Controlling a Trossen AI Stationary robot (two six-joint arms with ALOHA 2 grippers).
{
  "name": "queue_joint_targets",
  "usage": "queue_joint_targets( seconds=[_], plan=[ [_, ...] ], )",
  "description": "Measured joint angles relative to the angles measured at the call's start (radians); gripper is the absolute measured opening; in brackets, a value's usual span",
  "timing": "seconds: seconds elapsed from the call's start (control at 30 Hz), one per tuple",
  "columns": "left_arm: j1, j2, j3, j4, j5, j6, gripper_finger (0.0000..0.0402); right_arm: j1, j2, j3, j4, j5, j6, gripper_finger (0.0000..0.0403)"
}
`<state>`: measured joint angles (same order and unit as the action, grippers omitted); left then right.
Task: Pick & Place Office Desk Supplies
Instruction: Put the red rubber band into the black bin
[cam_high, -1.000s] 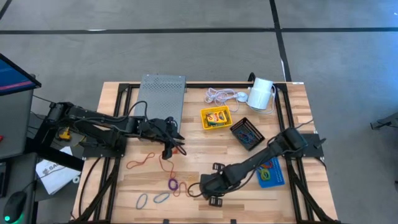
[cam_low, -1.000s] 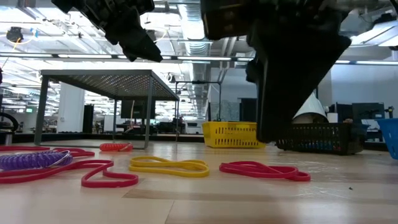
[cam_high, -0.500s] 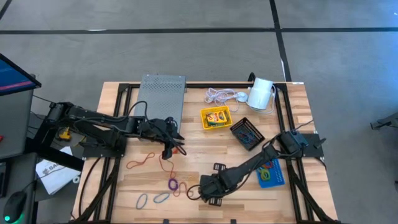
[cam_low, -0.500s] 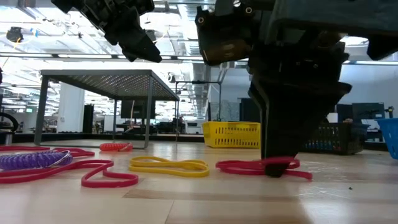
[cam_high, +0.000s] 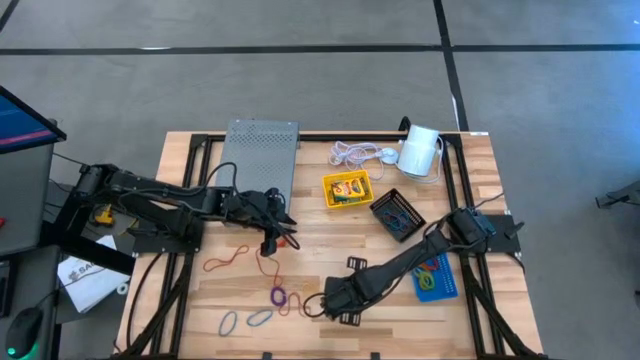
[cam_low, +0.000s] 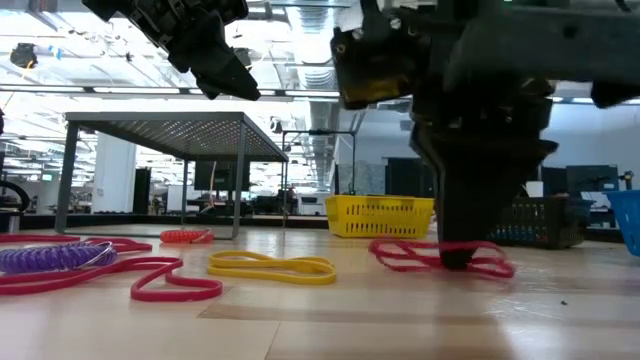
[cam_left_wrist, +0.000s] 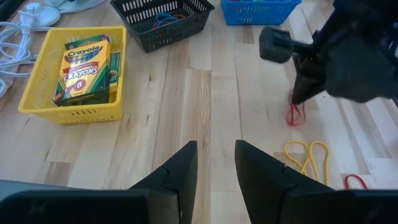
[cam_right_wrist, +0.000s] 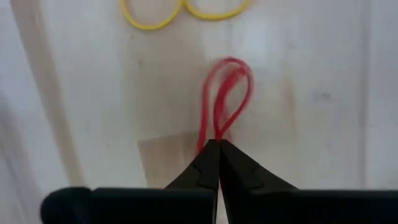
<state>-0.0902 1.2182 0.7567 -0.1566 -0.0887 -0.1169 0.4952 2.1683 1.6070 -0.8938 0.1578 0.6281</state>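
Right pincer (cam_right_wrist: 217, 144) pinching one red rubber band (cam_right_wrist: 225, 99)

1. High view: even, moderate overhead light; the wooden table (cam_high: 330, 225) is sharp, with short soft shadows beneath both arms.
2. Low view: bright ceiling lamps across the upper frame; foreground tabletop blurred and glossy, the near gripper a dark silhouette.
3. Left wrist view: clear, warm, evenly lit.
4. Right wrist view: pale, washed-out glare; soft focus throughout.

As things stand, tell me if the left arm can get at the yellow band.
Probably yes. The left gripper hovers open and empty; bare table lies between it and the yellow band, though the right gripper, shut on the red band, works beside it.
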Motion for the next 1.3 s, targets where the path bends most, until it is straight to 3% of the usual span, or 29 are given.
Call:
queue_joint_targets(
  seconds=[0.47, 0.67, 0.8, 1.0, 1.3],
  plan=[
    [0.000, 0.000, 0.000, 0.009, 0.000, -0.021, 0.0104, -0.028, -0.231, 0.003, -0.192, 0.167, 0.035, 0.0000],
    [-0.005, 0.000, 0.000, 0.134, 0.004, -0.097, 0.0104, -0.042, -0.405, -0.053, -0.224, 0.234, 0.070, 0.0000],
    [-0.023, 0.000, 0.000, 0.232, 0.048, -0.080, 0.0104, -0.047, -0.578, -0.182, -0.184, 0.262, 0.130, 0.0000],
    [-0.052, 0.000, -0.001, 0.295, 0.071, -0.073, 0.0104, -0.046, -0.872, -0.478, -0.012, 0.273, 0.233, 0.0000],
    [-0.087, 0.000, -0.001, 0.430, 0.056, -0.023, 0.0104, -0.089, -1.282, -0.860, 0.282, 0.297, 0.211, 0.0000]
  ],
)
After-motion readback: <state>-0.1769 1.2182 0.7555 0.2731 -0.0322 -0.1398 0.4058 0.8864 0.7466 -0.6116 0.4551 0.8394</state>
